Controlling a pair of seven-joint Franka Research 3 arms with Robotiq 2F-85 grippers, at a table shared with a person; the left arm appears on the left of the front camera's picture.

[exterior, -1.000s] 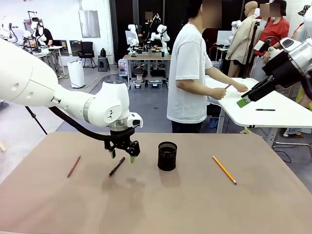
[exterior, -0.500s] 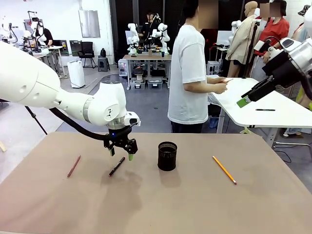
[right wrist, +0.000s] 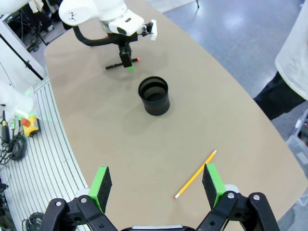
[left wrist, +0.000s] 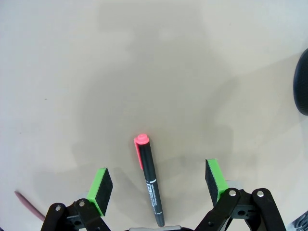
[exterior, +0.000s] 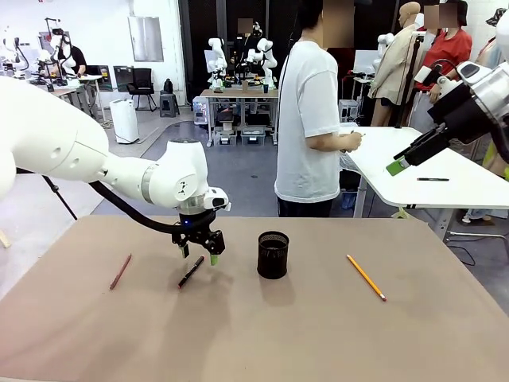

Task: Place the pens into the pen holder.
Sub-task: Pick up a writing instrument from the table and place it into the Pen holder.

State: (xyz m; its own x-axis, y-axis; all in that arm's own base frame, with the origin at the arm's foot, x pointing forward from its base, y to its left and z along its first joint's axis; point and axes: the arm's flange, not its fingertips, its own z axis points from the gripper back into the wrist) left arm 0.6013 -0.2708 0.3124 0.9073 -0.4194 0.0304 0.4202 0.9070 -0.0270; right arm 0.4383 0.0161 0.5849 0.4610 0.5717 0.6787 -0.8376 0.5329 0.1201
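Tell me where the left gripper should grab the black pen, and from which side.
Grip the black pen mid-barrel, below the red cap, coming straight down from above. It lies flat on the table, and the left wrist view shows it running between the pads of the open left gripper, so they would likely close across its thin barrel.

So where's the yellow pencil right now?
In the front view the orange-yellow pencil lies flat on the table on the robot's right side, apart from the black mesh pen holder to its left.
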